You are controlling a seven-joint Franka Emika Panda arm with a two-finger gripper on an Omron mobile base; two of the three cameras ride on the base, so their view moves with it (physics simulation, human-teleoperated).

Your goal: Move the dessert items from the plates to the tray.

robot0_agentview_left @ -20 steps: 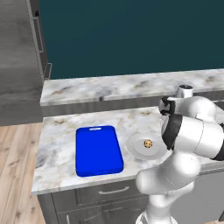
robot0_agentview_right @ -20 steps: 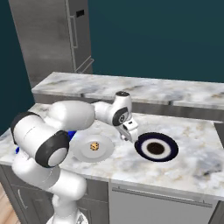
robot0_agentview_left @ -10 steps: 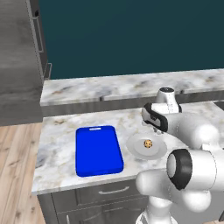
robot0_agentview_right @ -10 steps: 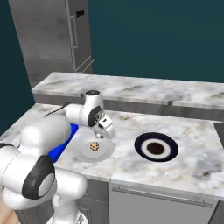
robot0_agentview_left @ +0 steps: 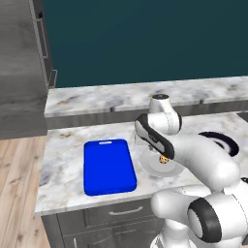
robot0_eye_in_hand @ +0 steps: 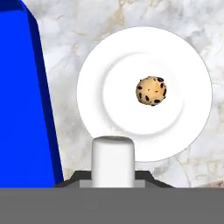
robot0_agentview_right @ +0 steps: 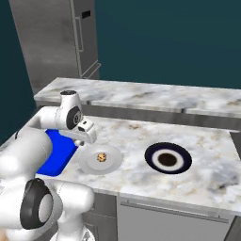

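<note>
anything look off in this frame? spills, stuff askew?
Nothing stands out. The cookie sits on the pale plate, the claw is empty, and the blue tray lies flat on the counter.

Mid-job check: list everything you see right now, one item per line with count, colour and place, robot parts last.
Tray: one, bright blue, on the marble counter, left of the pale plate.
Pale plate: one, grey-white, on the counter between the tray and the dark plate.
Cookie: one, tan with dark chips, on the pale plate.
Dark plate: one, navy with a white centre, right of the pale plate; its middle looks dark.
Counter: one, marbled grey-white, with a raised back ledge.
Drawers: grey, below the counter.
Arm: one, white, reaching over the pale plate.
Claw: one, empty.
</note>
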